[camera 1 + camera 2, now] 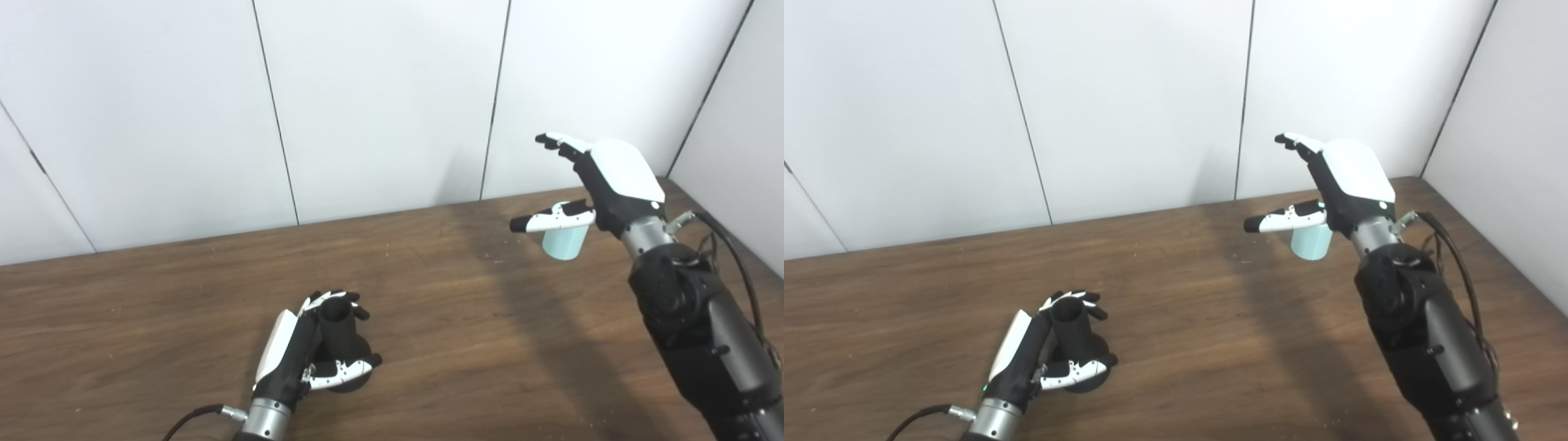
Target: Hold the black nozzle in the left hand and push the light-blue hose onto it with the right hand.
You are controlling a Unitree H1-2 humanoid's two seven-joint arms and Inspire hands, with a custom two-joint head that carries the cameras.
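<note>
Fingers [334, 299] of my left hand [294, 355] are curled around the black nozzle [338, 334], thumb crossing its lower front, so that hand has its part in a closed hold. It stands upright on the bench [153, 318], broad base down and open tube mouth up, low toward my left.

My right hand [603, 184] is raised over the far right of the bench, its fingers stretched out flat and apart, thumb pointing left, holding nothing. The light-blue hose [565, 242], a short pale piece, shows just beneath that thumb. I cannot tell whether the thumb touches it or only hangs over it; it seems to stand on end on the bench, long axis roughly vertical.

What the next move turns on, as I judge it: the hose lies right under my right hand and well apart from the nozzle, which sits away to the left and nearer my body. My right hand is much the nearer to the hose, so it would need to close on it first, then carry it left and toward me until its bore lines up over the upright nozzle mouth.

Dark wood grain covers the bench, bare between the two pieces. White panelled walls close it in behind and on the right.
</note>
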